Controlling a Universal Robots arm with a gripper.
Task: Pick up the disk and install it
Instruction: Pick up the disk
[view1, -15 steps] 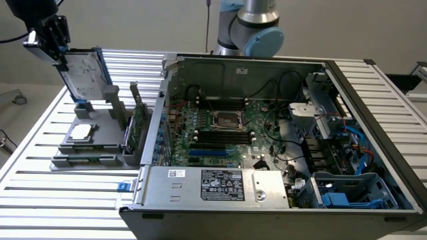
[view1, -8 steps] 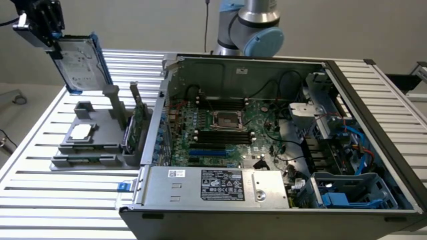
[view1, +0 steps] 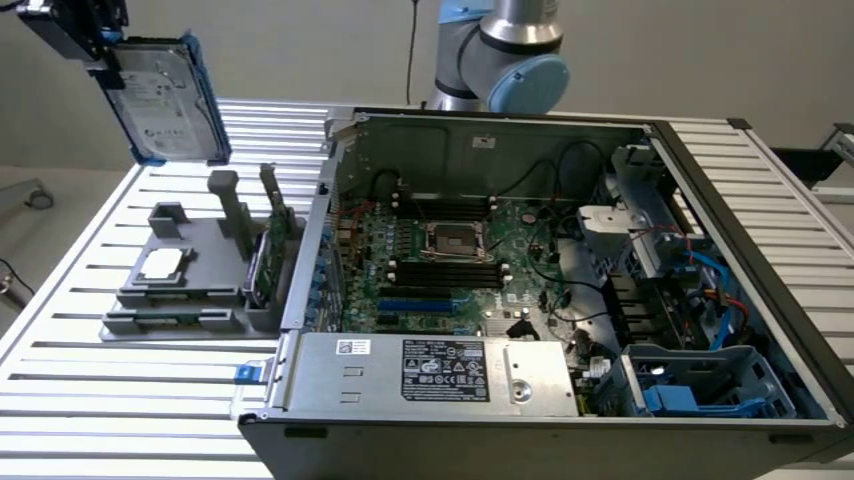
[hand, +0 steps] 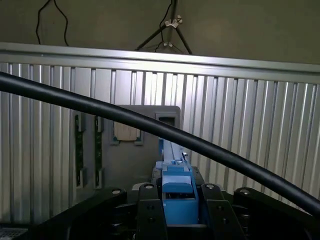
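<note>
Across the exterior view's left and near side runs a slatted aluminium table (view1: 80, 400) under a plain light wall (view1: 694, 50). An open computer case (view1: 481, 150) lies on the table and takes up the exterior view's right, with the arm (view1: 514, 60) rising behind its far wall. Just beside the case, on the exterior view's left, a grey fixture (view1: 140, 295) carries a small silver chip (view1: 163, 263) and upright green cards (view1: 274, 250). High above the table's far left corner, the gripper (view1: 91, 40) holds the disk (view1: 160, 95) clear of everything, its labelled face tilted toward the camera and its blue carrier frame along the edges. From the wrist the grip reads plainly: black fingers (hand: 150, 215) press on either side of the blue frame. That view also gives a thick black cable (hand: 150, 125) crossing in front and, beyond the table's edge, a darker wall (hand: 260, 25) with loose wires and tripod legs (hand: 175, 30).
</note>
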